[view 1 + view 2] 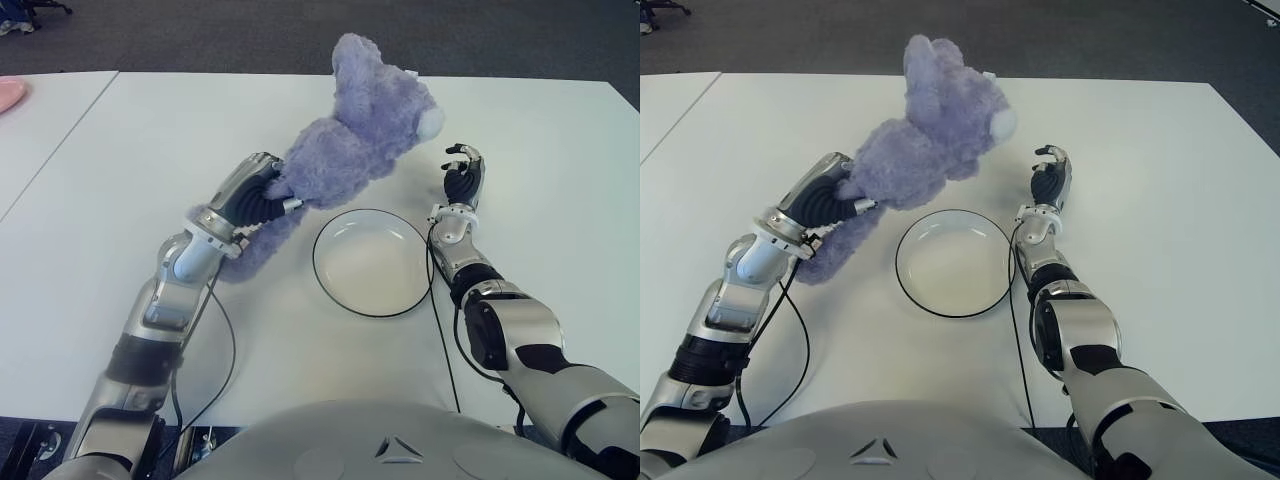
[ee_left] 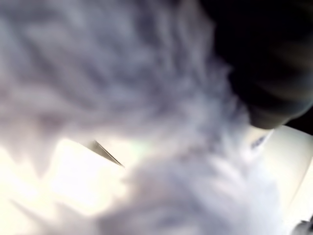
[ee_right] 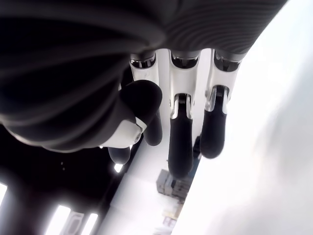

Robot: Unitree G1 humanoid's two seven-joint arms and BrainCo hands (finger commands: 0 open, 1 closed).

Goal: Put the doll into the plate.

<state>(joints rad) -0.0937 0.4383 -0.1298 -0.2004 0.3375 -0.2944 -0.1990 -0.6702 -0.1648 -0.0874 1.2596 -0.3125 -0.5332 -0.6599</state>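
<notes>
Left eye view: left robot hand (image 1: pixel 262 192) clenched around purple doll (image 1: pixel 355 135), raised beside plate (image 1: pixel 372 262); right robot hand (image 1: pixel 463 178) loose, empty.

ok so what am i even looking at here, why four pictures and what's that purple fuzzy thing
It is a humanoid robot with two metal arms, each ending in a hand with fingers. The two wide pictures come from a stereo camera on its head, looking down at a white table. The two close-ups come from cameras on its wrists.

The purple thing is a plush doll. The left hand grips it and holds it up above the table, beside an empty white plate; the left wrist view is filled with its fur. The right hand shows on the plate's other side, fingers relaxed, holding nothing. A pink object sits at the far left edge.
</notes>
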